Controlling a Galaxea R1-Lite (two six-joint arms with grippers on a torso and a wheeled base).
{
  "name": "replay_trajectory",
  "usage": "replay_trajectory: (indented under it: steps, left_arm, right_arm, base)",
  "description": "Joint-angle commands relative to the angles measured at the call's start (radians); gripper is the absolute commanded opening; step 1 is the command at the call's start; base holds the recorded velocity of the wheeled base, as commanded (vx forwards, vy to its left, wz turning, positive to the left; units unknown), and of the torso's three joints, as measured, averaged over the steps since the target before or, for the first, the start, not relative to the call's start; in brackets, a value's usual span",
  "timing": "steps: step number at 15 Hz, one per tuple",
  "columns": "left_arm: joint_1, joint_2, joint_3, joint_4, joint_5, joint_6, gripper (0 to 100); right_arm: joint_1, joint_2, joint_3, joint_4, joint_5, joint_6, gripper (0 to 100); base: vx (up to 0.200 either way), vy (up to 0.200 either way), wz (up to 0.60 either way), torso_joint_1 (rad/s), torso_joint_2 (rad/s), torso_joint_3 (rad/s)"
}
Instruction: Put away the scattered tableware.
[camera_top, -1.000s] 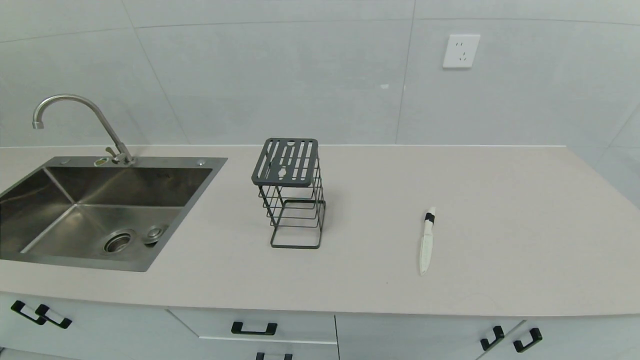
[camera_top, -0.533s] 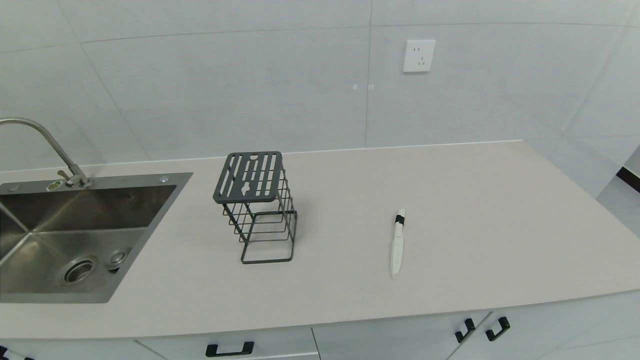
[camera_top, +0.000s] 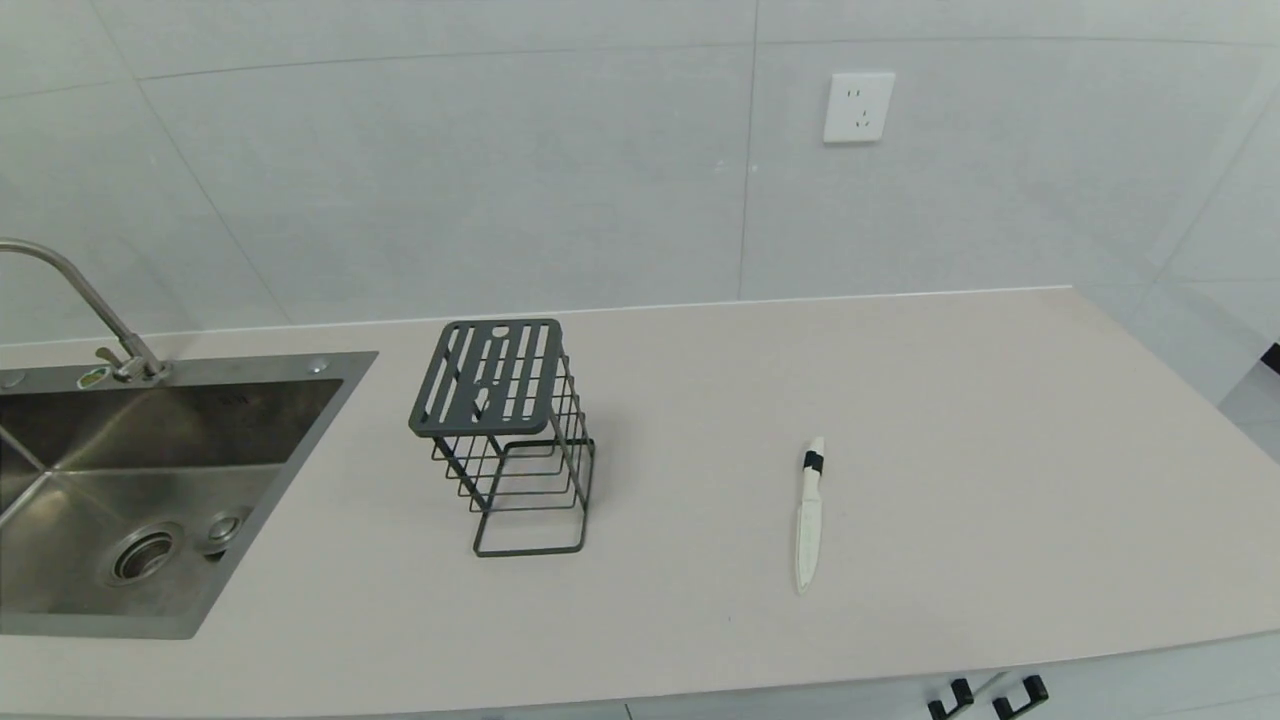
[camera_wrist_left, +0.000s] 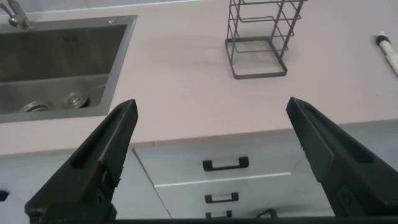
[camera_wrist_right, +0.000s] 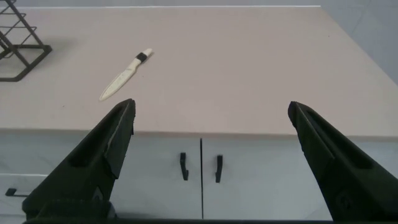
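A white knife (camera_top: 808, 514) with a black band lies flat on the beige counter (camera_top: 950, 430), right of centre, tip toward the front edge. A dark wire rack (camera_top: 505, 433) with a slotted top stands left of it. My left gripper (camera_wrist_left: 211, 134) is open and held in front of the counter, above the drawers, with the rack (camera_wrist_left: 260, 36) beyond it. My right gripper (camera_wrist_right: 211, 127) is open too, in front of the counter edge, and the knife (camera_wrist_right: 126, 74) lies on the counter beyond it. Nothing is between the fingers of either one.
A steel sink (camera_top: 130, 480) with a curved tap (camera_top: 75, 300) is set into the counter at the left. A wall socket (camera_top: 858, 106) sits on the tiled wall. Drawers and cupboard doors with black handles (camera_wrist_left: 225, 164) run under the counter. Bare counter stretches right of the knife.
The head camera has swung right and tipped, so the whole scene shifted left and down. Knife and rack keep their places on the counter.
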Motion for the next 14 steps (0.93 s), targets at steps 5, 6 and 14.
replay_trajectory:
  steps: [5,6,14]
  left_arm:
    - [-0.001,0.001,0.0,-0.001,0.0,-0.013,100]
    - [-0.001,0.001,0.0,-0.001,0.0,-0.014,100]
    - [-0.001,0.001,0.0,-0.001,0.0,-0.013,100]
  right_arm:
    - [0.002,0.0,0.0,-0.003,0.0,-0.002,100]
    - [0.0,0.002,0.0,-0.001,0.002,-0.002,100]
    - [0.0,0.002,0.0,-0.001,0.006,-0.014,100]
  base:
    - [0.0,0.0,0.0,0.0,0.0,0.0]
    - [0.0,0.0,0.0,0.0,0.0,0.0]
    - [0.0,0.0,0.0,0.062,-0.12,-0.055]
